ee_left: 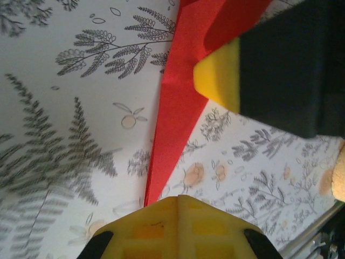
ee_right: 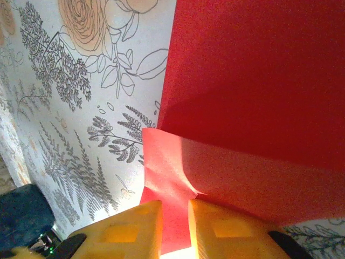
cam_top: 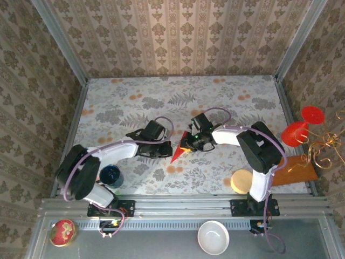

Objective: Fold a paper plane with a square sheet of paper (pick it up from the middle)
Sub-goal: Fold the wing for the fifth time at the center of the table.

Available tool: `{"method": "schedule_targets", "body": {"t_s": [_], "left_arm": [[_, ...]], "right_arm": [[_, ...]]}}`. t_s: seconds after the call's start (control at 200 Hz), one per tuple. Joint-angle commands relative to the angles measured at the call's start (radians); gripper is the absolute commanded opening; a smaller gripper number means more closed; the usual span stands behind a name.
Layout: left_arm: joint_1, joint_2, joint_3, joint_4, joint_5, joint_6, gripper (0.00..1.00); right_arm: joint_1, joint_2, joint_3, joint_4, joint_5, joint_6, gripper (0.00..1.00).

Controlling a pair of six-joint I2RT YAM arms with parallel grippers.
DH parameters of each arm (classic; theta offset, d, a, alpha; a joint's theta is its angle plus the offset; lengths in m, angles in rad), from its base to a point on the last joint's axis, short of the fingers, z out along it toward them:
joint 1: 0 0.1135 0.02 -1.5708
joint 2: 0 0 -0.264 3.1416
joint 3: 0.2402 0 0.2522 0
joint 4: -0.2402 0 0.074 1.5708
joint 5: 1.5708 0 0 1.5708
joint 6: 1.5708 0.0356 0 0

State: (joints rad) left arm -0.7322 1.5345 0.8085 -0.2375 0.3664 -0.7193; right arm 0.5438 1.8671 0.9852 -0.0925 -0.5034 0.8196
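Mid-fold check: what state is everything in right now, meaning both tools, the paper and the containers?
paper plane: folded to a narrow point, between the right tool's open fingers.
right tool: part open around the paper plane.
left tool: shut, at the plane's pointed tip; whether it grips the tip is unclear.
white bowl: upright, empty.
red tin: lid on.
blue cup: upright.

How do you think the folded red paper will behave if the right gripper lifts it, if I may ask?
Probably floppy: the folded red paper is thin and wrinkles near the right gripper's open fingers. It is likely very light, so a nudge may slide it across the tablecloth. It tapers to a long point, which would probably droop if unsupported.
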Motion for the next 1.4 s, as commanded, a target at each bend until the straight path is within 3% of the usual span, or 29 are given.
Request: {"method": "schedule_targets", "body": {"t_s": [0.0, 0.195, 0.625, 0.88, 1.395], "left_arm": [[-0.006, 0.073, 0.039, 0.087, 0.041, -0.055, 0.00], [-0.013, 0.175, 0.099, 0.070, 0.035, -0.047, 0.00], [-0.039, 0.240, 0.084, -0.021, -0.005, -0.055, 0.00], [-0.044, 0.256, 0.090, -0.044, -0.014, -0.051, 0.00], [-0.044, 0.250, 0.075, -0.049, -0.015, -0.058, 0.00]], "right_arm": [[0.010, 0.011, -0.018, -0.017, -0.023, 0.019, 0.24], [0.008, 0.003, -0.016, -0.024, -0.022, 0.012, 0.23], [-0.014, -0.051, 0.021, -0.042, -0.003, -0.035, 0.23], [-0.020, -0.048, 0.098, -0.163, 0.116, -0.158, 0.23], [-0.053, 0.044, 0.169, -0.254, 0.241, -0.207, 0.23]]}}
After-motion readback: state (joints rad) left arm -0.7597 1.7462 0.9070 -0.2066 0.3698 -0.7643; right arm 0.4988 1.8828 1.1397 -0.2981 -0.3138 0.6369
